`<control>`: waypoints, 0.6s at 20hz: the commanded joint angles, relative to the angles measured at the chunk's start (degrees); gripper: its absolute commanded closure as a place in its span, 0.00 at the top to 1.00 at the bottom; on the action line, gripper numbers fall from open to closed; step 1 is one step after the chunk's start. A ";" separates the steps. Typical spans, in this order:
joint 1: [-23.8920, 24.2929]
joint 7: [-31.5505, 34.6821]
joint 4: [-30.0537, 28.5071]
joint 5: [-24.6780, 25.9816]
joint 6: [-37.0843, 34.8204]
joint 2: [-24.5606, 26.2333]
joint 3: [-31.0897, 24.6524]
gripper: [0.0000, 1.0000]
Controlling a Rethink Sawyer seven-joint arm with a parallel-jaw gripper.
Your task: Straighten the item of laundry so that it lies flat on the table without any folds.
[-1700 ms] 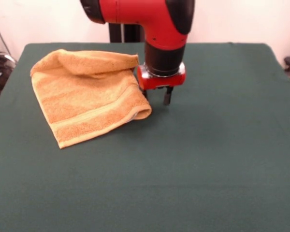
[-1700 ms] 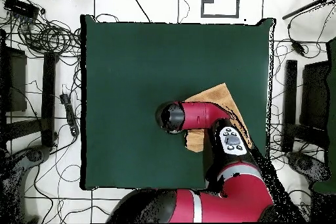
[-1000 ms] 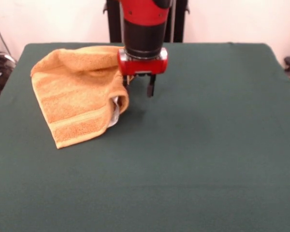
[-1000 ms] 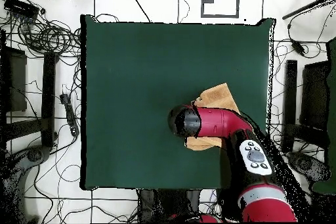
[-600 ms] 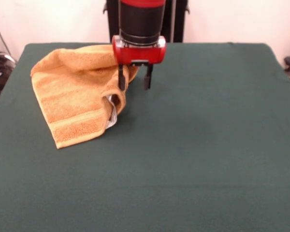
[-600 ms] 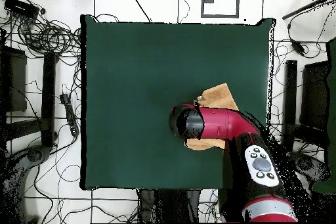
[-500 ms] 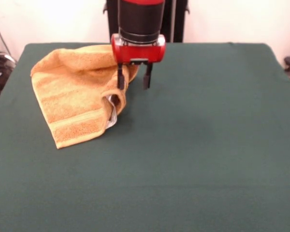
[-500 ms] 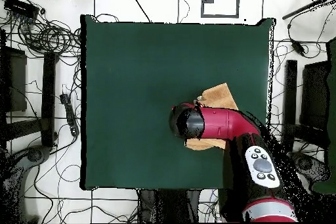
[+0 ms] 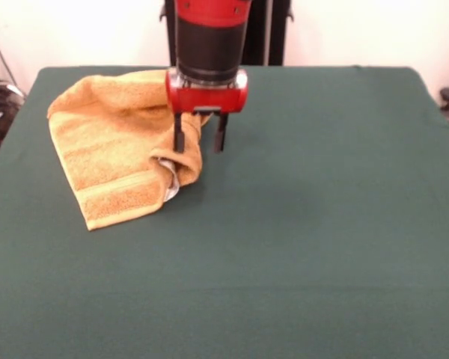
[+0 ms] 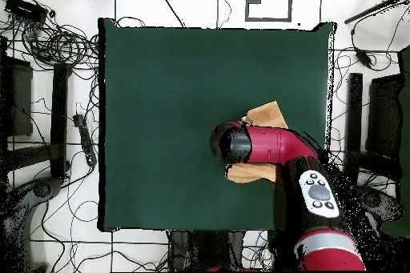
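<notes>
claw (image 9: 199, 142) spread, empty, above folded towel (image 9: 112, 149) edge on table (image 9: 322, 224).

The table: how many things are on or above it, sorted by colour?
Orange-tan: 1, the towel, still folded on the table.
Red and black: 1, the robot arm, its open gripper at the towel's edge.
Total: 2.
</notes>
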State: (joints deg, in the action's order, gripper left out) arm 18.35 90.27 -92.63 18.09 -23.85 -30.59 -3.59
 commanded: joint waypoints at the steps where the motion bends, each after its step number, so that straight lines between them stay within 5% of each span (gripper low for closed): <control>1: -1.75 5.41 7.40 3.13 6.25 11.50 -1.17 1.00; 6: -0.42 4.09 11.40 3.70 6.56 16.40 -2.28 1.00; 12: 0.27 3.93 9.51 4.18 5.86 14.99 -1.84 1.00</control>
State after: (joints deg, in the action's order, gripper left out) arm 18.48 90.27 -86.00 19.56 -21.55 -22.52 -3.51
